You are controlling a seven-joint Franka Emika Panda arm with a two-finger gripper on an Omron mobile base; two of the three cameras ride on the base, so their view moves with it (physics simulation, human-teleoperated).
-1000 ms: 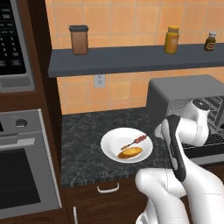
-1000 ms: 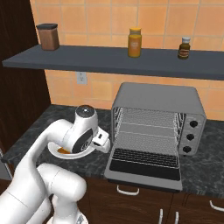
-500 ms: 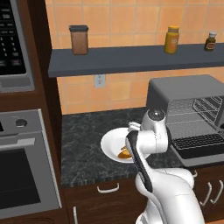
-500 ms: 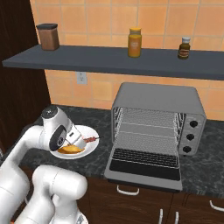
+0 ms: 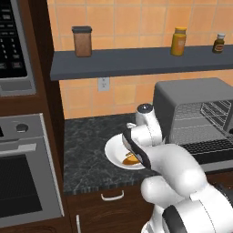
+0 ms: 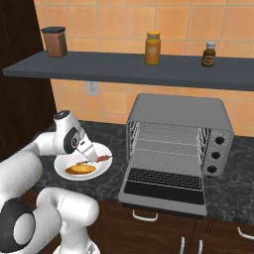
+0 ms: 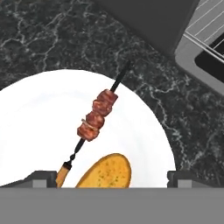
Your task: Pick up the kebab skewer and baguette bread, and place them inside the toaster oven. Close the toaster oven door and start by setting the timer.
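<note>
The kebab skewer (image 7: 98, 117) lies on the white plate (image 7: 39, 118), its tip past the rim, just beside the baguette bread (image 7: 106, 171). It looks light, thin and stiff; the meat chunks give the best hold. The fingers (image 7: 113, 178) stand wide open above, holding nothing. The plate sits on the bench (image 6: 111, 136), near the open toaster oven (image 6: 177, 144).

dark stone counter (image 6: 233, 183), white plate (image 7: 39, 118), toaster oven (image 6: 178, 129)
</note>
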